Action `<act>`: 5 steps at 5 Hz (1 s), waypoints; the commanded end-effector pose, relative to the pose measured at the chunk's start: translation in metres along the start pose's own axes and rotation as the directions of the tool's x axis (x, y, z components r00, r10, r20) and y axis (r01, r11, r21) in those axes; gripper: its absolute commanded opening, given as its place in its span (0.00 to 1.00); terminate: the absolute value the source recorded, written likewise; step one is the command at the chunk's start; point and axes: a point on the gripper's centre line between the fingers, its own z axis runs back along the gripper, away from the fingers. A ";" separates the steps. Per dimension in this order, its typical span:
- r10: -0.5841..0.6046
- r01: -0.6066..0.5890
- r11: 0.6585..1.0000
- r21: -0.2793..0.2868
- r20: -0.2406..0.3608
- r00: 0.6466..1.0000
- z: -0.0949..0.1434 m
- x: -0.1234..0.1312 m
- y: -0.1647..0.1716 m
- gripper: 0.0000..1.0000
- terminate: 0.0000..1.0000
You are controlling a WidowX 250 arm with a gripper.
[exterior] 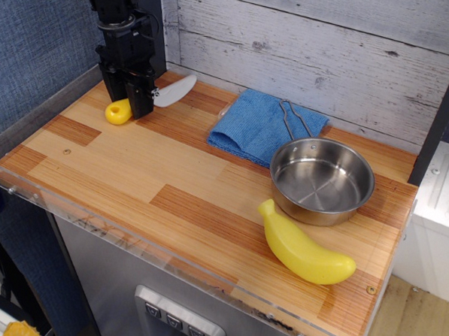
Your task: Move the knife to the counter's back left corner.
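Observation:
The knife [119, 112] has a yellow handle and a whitish blade [176, 89]. It lies low at the back left of the wood-plank counter [134, 171], with the handle toward the left edge and the blade toward the back wall. My black gripper [137, 103] comes straight down over the knife's middle. Its fingers close around the knife where handle meets blade and hide that part. The knife looks to be resting on or just above the wood.
A blue folded cloth [261, 125] lies at the back middle. A steel pan [322, 181] sits partly on it, handle toward the wall. A yellow toy banana [303, 251] lies near the front right. A clear acrylic rim [27, 191] runs along the front.

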 end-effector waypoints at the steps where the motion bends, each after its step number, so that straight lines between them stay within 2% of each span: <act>1: 0.010 -0.011 0.999 0.039 0.032 0.999 0.019 -0.003 0.006 1.00 0.00; 3: 0.006 -0.009 0.998 0.056 0.061 0.998 0.035 -0.002 0.002 1.00 0.00; 5: -0.007 -0.005 0.997 0.078 0.146 0.989 0.076 -0.006 -0.023 1.00 0.00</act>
